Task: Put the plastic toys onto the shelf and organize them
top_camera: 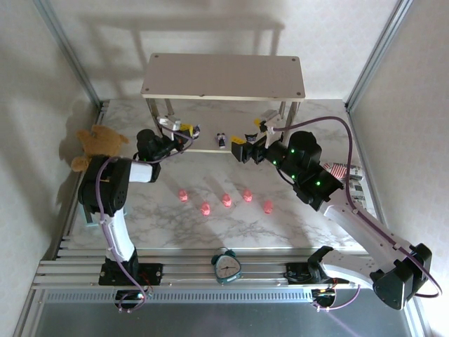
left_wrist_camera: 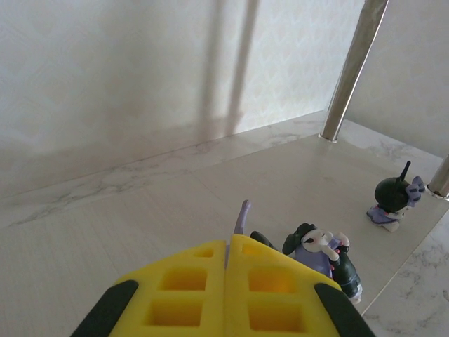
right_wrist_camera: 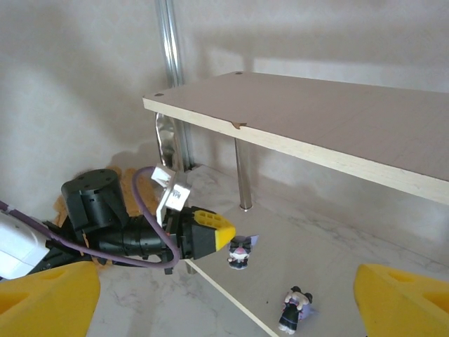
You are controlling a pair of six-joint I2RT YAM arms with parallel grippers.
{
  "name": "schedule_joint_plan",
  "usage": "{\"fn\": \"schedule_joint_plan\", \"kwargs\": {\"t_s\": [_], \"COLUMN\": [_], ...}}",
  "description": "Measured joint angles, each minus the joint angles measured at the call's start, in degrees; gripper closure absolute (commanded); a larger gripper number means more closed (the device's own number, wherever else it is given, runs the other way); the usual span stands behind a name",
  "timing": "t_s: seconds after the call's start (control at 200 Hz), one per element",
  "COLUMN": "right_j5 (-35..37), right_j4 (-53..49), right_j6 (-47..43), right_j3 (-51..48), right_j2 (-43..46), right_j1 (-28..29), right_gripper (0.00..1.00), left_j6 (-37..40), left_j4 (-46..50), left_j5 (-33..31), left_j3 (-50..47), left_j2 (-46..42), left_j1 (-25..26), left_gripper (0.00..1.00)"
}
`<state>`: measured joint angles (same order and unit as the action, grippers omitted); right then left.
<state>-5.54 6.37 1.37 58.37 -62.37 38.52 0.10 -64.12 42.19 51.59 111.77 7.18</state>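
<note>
The shelf (top_camera: 223, 76) stands at the far side of the marble tabletop (top_camera: 168, 225), its upper board bare and both arms reaching toward its lower board.

Left hand (left_wrist_camera: 226, 277): yellow fingers pressed together over the lower board, with a thin purple sliver rising at the tip of the seam. I cannot tell what it belongs to or whether it is pinched. From the right wrist, this left hand (right_wrist_camera: 210, 226) ends just beside a small purple-and-white figure.

Near figure (left_wrist_camera: 319, 253): tipped over on the lower board, just right of the left fingertips.

Far figure (left_wrist_camera: 391, 200): upright on the same board, nearer the silver leg (left_wrist_camera: 351, 70). From above it (top_camera: 221, 140) sits by the right hand's open fingers.

Right hand (right_wrist_camera: 224, 298): fingers spread wide and holding nothing. It hovers at the front edge of the lower board, with the near figure ahead of it. From above it (top_camera: 244, 149) faces the left hand (top_camera: 184, 129).

Pink pigs (top_camera: 226, 200): five in a loose row on the tabletop, in front of the shelf and well apart from both hands.

Teddy bear (top_camera: 98, 144): at the left edge. Alarm clock (top_camera: 226, 265): at the near edge, between the arm bases.
</note>
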Motion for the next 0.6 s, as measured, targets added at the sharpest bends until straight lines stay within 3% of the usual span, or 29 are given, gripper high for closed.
{"fn": "schedule_joint_plan", "kwargs": {"t_s": [0.601], "right_j5": [0.0], "right_j4": [0.9], "right_j6": [-0.1], "right_j3": [-1.2], "right_j2": [-0.9], "right_j1": [-0.2], "right_gripper": [0.07], "left_j6": [-0.3], "left_j4": [-1.6], "left_j5": [3.1], "left_j3": [0.8], "left_j2": [4.0], "left_j1": [-1.7], "left_gripper": [1.00]}}
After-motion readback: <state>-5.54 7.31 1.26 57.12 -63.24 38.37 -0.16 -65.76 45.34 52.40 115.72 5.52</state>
